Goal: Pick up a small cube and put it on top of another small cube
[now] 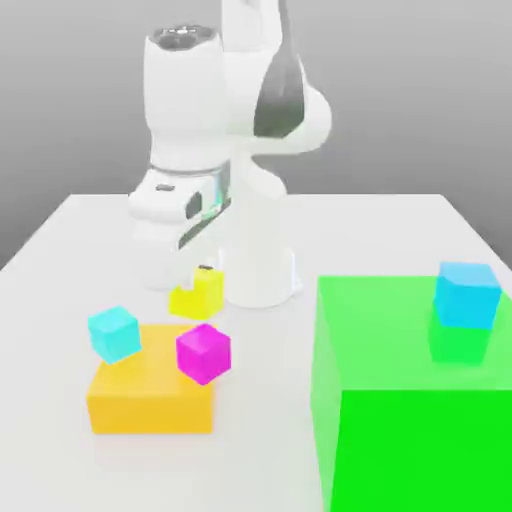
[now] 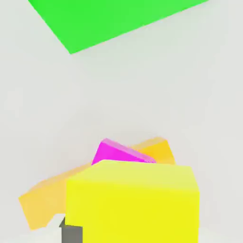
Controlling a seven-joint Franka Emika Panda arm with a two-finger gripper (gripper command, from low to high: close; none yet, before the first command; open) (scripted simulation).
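In the exterior view, the gripper [image 1: 200,285] pinches the small yellow cube [image 1: 193,297] above the tabletop [image 1: 60,260], just behind the orange block [image 1: 150,392] carrying the cyan cube [image 1: 113,333] and magenta cube [image 1: 204,352]; a blue cube [image 1: 467,294] sits on the big green block [image 1: 400,400] by the right edge. In the hand view, the yellow cube [image 2: 133,204] is close up, with magenta [image 2: 118,153] and orange [image 2: 42,199] beyond.

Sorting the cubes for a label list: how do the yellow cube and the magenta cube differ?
The yellow cube is bright yellow; the magenta cube is pink-purple. The yellow cube is clamped in the shut gripper, behind the orange block; the magenta cube rests on that block, ungripped. They look about the same size.
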